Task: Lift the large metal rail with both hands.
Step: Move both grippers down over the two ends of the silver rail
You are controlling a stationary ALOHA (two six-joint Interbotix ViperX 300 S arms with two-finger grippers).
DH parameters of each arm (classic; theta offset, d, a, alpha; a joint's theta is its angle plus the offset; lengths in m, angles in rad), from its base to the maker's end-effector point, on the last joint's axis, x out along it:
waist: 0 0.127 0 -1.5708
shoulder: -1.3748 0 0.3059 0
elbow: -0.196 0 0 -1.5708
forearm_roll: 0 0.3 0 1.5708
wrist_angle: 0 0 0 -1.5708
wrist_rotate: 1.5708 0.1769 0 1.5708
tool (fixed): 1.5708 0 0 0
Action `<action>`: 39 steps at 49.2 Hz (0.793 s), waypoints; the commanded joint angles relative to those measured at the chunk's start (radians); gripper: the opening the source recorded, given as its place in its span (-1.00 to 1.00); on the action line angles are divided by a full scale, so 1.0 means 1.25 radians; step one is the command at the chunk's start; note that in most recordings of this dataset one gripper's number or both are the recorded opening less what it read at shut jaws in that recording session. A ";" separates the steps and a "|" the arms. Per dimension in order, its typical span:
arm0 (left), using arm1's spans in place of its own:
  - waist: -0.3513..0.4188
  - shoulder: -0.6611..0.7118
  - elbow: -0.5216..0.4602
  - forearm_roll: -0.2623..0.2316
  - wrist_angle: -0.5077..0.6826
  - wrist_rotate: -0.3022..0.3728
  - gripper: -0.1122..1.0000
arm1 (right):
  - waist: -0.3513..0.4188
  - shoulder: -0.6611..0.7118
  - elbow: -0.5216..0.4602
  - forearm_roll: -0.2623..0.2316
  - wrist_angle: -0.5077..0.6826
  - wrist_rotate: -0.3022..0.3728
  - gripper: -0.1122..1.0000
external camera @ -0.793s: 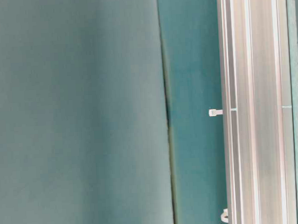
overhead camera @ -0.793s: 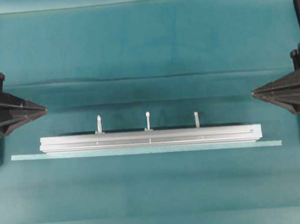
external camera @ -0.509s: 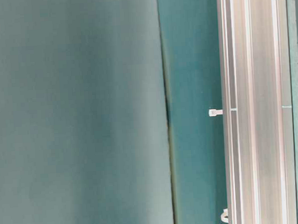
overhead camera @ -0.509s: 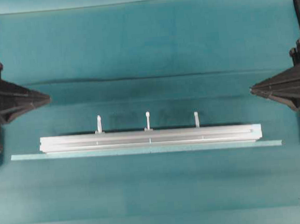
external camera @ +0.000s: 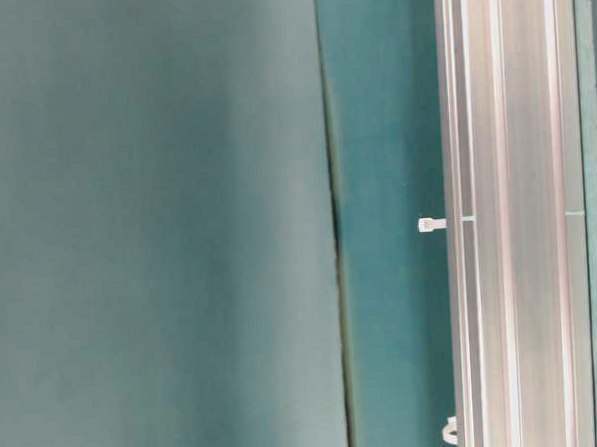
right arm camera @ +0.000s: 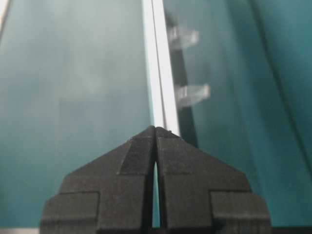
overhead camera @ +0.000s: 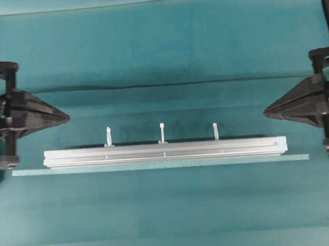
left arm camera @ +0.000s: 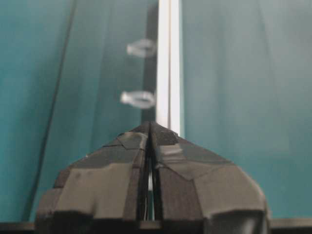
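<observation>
- The left gripper (overhead camera: 66,116) is hovering off the rail's left end, fingers pressed together, gripping nothing
- The large metal rail (overhead camera: 164,152) is lying flat on the teal cloth (overhead camera: 159,49), pegs (overhead camera: 162,132) upright, tape strip (overhead camera: 160,165) alongside
- The right gripper (overhead camera: 266,113) is waiting off the rail's right end, likewise closed
- Nothing grasped yet; approach, grip and lift are all remaining

Overhead straight down; wrist views facing lengthwise along the large metal rail (overhead camera: 164,152) from opposite ends.

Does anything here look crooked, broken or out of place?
Nothing stands out. The metal rail lies straight and flat on the cloth beside the pale strip; the left claw and right claw are shut, touching nothing.
</observation>
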 commanded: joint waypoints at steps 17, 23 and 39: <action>-0.015 0.134 -0.135 0.001 0.259 -0.001 -0.82 | -0.004 0.217 -0.161 0.004 0.299 0.036 -0.79; -0.018 0.166 -0.153 0.002 0.303 -0.001 -0.82 | -0.004 0.268 -0.198 0.002 0.362 0.034 -0.79; -0.026 0.215 -0.188 0.004 0.363 0.002 -0.82 | -0.004 0.358 -0.272 -0.018 0.461 0.032 -0.79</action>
